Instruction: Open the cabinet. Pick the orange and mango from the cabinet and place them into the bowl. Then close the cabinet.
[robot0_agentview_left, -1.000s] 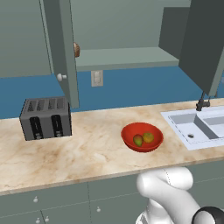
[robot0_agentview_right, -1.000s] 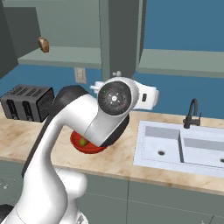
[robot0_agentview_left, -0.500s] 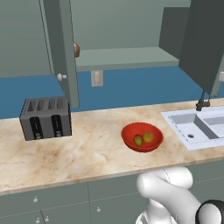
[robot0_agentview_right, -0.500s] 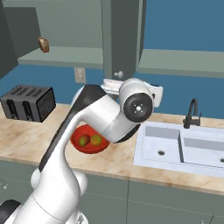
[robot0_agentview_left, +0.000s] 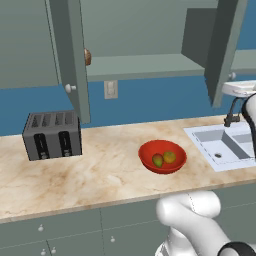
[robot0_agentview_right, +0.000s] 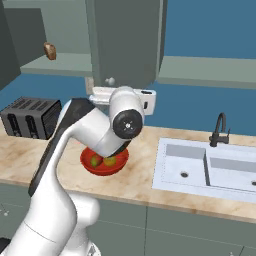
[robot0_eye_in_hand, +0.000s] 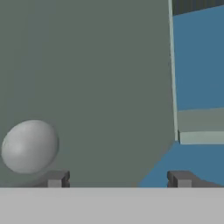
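Note:
The cabinet stands open, with its left door (robot0_agentview_left: 70, 55) and right door (robot0_agentview_right: 127, 40) both swung out. My gripper (robot0_eye_in_hand: 118, 179) faces the right door's flat face, open, with nothing between its fingers. The door's round pale knob (robot0_eye_in_hand: 29, 146) sits just above and outside the left fingertip (robot0_eye_in_hand: 57, 178). In the right base view my white hand (robot0_agentview_right: 145, 98) hangs just under that door, next to the knob (robot0_agentview_right: 110, 81). The red bowl (robot0_agentview_left: 149, 155) rests on the counter and holds the orange (robot0_agentview_left: 169, 157) and the mango (robot0_agentview_left: 158, 160).
A brownish round item (robot0_agentview_left: 87, 56) lies on the cabinet shelf. A dark toaster (robot0_agentview_left: 52, 134) stands at the counter's left. The sink (robot0_agentview_left: 225, 145) and black faucet (robot0_agentview_left: 232, 112) are on the right. My arm's elbow (robot0_agentview_right: 127, 122) hangs over the bowl (robot0_agentview_right: 87, 165).
The arm's upper joints have swung sideways and the hand has come in beside the right door's knob. The bowl, both fruits and the left door stay put.

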